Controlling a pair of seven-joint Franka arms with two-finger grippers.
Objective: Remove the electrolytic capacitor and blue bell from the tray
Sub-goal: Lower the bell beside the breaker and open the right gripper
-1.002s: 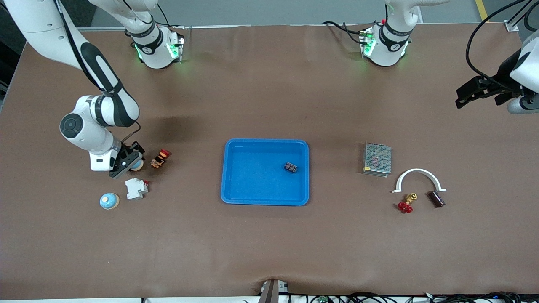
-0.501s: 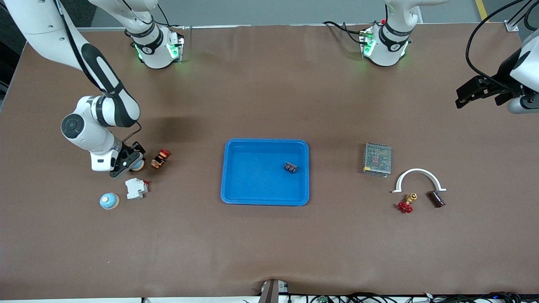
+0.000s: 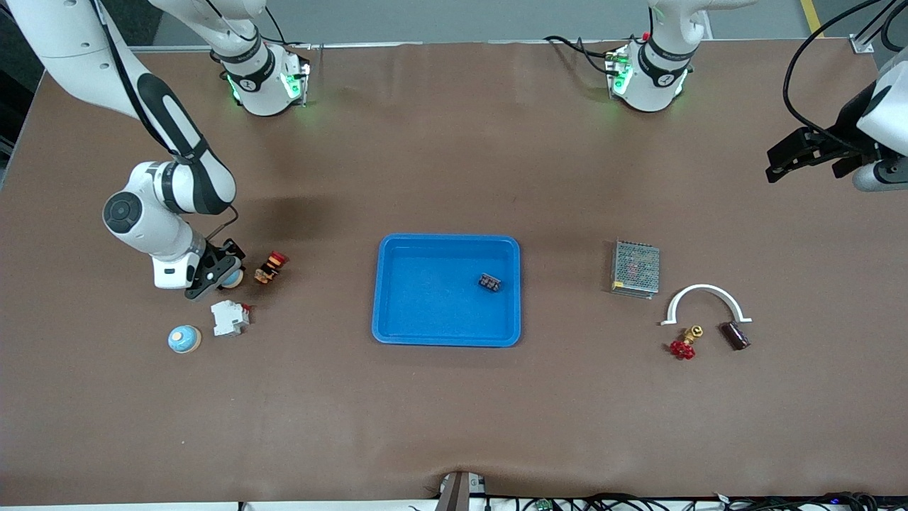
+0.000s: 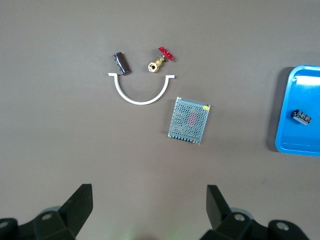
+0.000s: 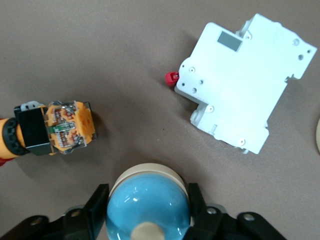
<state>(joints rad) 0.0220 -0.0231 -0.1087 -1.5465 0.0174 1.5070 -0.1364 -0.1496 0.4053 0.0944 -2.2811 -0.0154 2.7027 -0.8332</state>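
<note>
Almost nothing is moving in the front view over the last second: your right arm is only settling a little lower, and the blue bell [image 3: 231, 277] is now sitting on the tabletop [image 3: 454, 411] between the jaws of the right gripper [image 3: 213, 275], at middle height of the frame toward the right arm's end. In the right wrist view the jaws are standing at both sides of the bell's cream base, but I cannot tell whether they are still clenching it or are already letting go. This means the bell is lying well apart from the tray [image 3: 389, 333], just beside an orange push button [image 3: 270, 267] and near a white circuit breaker [image 3: 229, 318]. The electrolytic capacitor [image 3: 735, 335] is also lying outside the tray, toward the left arm's end, so I am judging the task as nearly finished. Your left gripper [image 3: 786, 160] is waiting high over the bare tabletop with its jaws released wide.
</note>
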